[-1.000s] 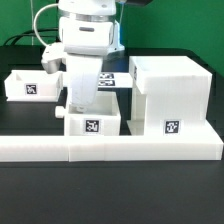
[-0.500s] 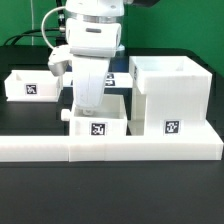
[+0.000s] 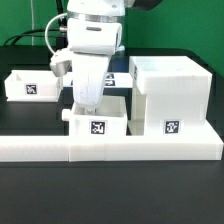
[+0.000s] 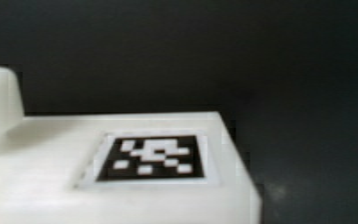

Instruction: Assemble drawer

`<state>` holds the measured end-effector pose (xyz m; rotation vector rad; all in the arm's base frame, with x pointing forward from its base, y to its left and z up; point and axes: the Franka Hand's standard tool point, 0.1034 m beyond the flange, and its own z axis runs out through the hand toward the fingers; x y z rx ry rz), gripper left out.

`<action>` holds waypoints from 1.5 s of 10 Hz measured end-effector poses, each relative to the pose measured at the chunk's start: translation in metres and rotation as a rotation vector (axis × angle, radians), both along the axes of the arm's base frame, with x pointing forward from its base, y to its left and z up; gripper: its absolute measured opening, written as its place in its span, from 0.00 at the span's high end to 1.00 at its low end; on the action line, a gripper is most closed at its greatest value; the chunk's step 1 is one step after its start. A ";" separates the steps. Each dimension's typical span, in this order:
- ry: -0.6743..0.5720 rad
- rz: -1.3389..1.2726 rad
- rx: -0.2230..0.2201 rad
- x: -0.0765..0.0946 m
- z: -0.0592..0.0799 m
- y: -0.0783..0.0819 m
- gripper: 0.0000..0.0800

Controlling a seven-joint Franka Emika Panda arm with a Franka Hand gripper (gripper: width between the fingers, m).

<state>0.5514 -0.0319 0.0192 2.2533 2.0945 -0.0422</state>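
The drawer's tall white housing stands at the exterior view's right, with a tag low on its front. A small white tray with a tag and a side knob sits just left of it, against the long low bar. A second tray sits at the far left. My gripper reaches down into the middle tray at its left rear wall and seems shut on that wall; the fingertips are hidden. The wrist view shows a white tagged surface close up, with no fingers in sight.
The long low white L-shaped bar runs along the front of the tray and housing. The marker board lies flat behind them. The black table top stretches in front of the bar.
My gripper and the middle tray have shifted together toward the exterior view's right, closer to the housing. Over the last half second they have hardly moved.
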 end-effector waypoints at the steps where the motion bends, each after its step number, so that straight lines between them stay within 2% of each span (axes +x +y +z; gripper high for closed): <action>1: 0.003 -0.002 0.000 -0.001 0.000 0.000 0.95; 3: 0.002 0.004 0.006 0.000 -0.001 0.009 0.95; 8: 0.003 0.009 0.008 0.000 -0.001 0.009 0.95; 12: 0.015 0.026 0.019 -0.002 -0.004 0.023 0.95; 15: 0.014 0.013 0.019 -0.003 -0.004 0.022 0.95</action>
